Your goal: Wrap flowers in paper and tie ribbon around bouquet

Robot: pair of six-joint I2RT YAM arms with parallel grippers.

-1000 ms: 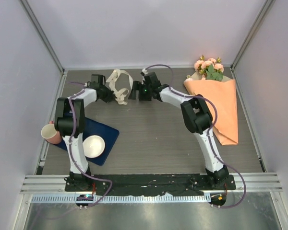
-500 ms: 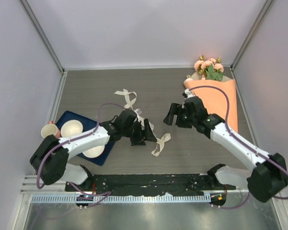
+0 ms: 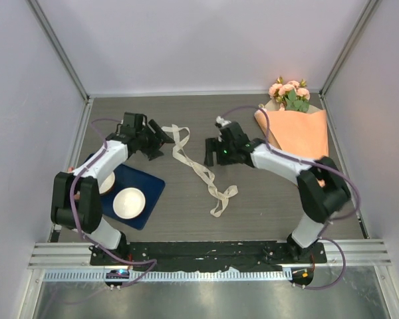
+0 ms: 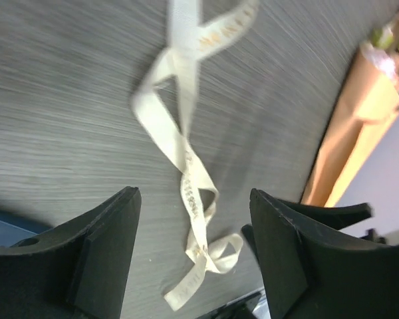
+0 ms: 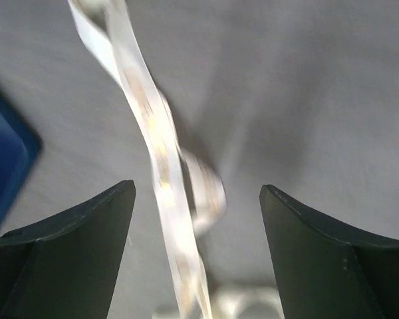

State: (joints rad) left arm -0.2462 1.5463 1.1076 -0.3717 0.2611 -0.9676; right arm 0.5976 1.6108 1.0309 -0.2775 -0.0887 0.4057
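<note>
The cream-white ribbon point(image 3: 198, 169) lies loose on the table, running in a long kinked line from the back centre toward the front. My left gripper point(image 3: 159, 135) is open just left of its far end, holding nothing; the left wrist view shows the ribbon point(image 4: 186, 163) lying on the table beyond the open gripper point(image 4: 193, 256). My right gripper point(image 3: 209, 151) is open just right of the ribbon's middle, and the blurred ribbon point(image 5: 153, 143) runs beneath the spread gripper point(image 5: 196, 256). The bouquet point(image 3: 298, 136) lies at the back right, pink flowers point(image 3: 289, 93) poking out of the orange paper point(image 3: 306, 149).
A dark blue tray point(image 3: 148, 188) at the left front carries a white bowl point(image 3: 130, 202); a second bowl point(image 3: 106, 183) sits partly behind my left arm. Grey walls with metal rails close in the table at the left, back and right.
A second ago the ribbon was bunched at the back between both grippers. The left gripper has opened and released it, and it now lies stretched out. Both arms have shifted.
</note>
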